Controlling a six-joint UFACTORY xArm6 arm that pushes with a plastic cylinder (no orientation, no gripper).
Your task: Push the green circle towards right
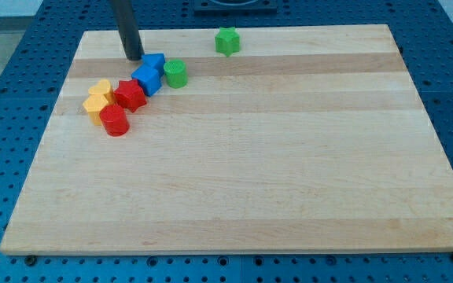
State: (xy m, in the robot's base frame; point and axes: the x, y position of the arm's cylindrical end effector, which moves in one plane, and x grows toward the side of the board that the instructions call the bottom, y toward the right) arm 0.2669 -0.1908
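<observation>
Dark and rod-shaped, my tip (134,57) rested on the wooden board (234,196) near the view's top left, carrying nothing and touching no block. Just to its right sat two blue blocks (149,74), and touching their right side, the green circle (175,73). The circle lay right of the tip and slightly lower, blue blocks between them. Red and yellow blocks clustered lower left; a green star (226,41) stood apart, upper right.

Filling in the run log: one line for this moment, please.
tip: left of blue block | green circle block: touching blue's right, unpushed | green star block: apart, upper right
</observation>
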